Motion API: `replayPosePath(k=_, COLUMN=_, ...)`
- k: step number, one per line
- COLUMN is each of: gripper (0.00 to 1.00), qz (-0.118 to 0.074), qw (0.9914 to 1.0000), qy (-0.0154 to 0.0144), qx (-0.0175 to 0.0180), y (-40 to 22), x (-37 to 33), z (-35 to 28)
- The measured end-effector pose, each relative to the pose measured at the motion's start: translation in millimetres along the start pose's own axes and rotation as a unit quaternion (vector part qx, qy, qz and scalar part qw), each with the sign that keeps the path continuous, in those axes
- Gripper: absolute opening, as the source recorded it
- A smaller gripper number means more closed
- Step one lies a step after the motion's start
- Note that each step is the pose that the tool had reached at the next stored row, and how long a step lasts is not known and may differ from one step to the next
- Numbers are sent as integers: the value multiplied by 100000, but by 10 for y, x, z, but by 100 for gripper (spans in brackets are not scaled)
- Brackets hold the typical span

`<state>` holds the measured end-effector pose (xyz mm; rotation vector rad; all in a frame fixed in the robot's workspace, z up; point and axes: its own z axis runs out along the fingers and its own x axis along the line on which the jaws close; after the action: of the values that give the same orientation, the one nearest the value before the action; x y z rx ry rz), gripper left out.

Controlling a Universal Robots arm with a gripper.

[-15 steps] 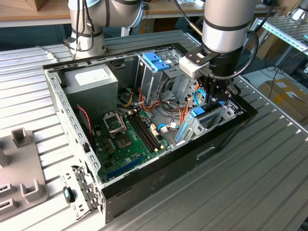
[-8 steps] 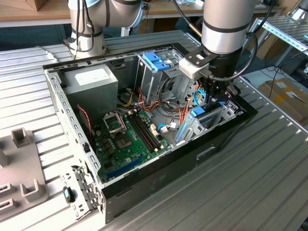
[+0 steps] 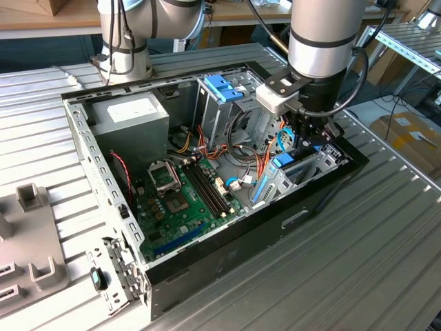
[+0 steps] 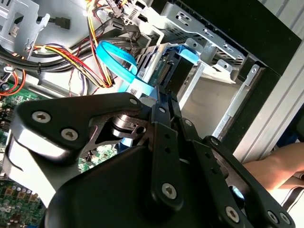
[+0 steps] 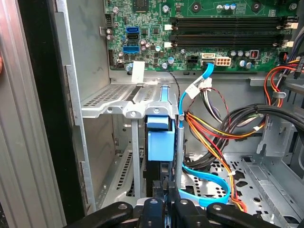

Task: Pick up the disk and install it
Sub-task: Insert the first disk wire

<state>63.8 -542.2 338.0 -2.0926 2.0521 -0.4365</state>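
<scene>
Exterior view, left to right: motherboard (image 3: 180,196) lies flat in the open case (image 3: 86,145), blue bracket (image 3: 222,86) tops the drive cage (image 3: 212,117), then the gripper (image 3: 303,141) pinches the disk (image 5: 159,142) on edge, part-way into the front bay (image 5: 118,99), presumably so its rails meet the guides.

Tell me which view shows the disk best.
First wrist view: the disk stands edge-on in the drive bay, its blue carrier end facing the camera. Second wrist view has its connector end, partly behind the gripper. Exterior view: a blue sliver of it below the arm.
</scene>
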Motion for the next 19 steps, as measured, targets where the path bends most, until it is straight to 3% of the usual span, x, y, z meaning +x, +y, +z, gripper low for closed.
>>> replayPosePath(k=4, gripper=17, qz=4, qw=100000, qy=-13, qx=6, y=1, x=0, z=2)
replayPosePath(k=7, gripper=29, qz=4, qw=100000, qy=-6, qx=0, y=1, x=0, z=2)
replayPosePath(k=19, gripper=29, qz=-4, qw=100000, qy=-29, qx=-162, y=-50, x=7, z=-67)
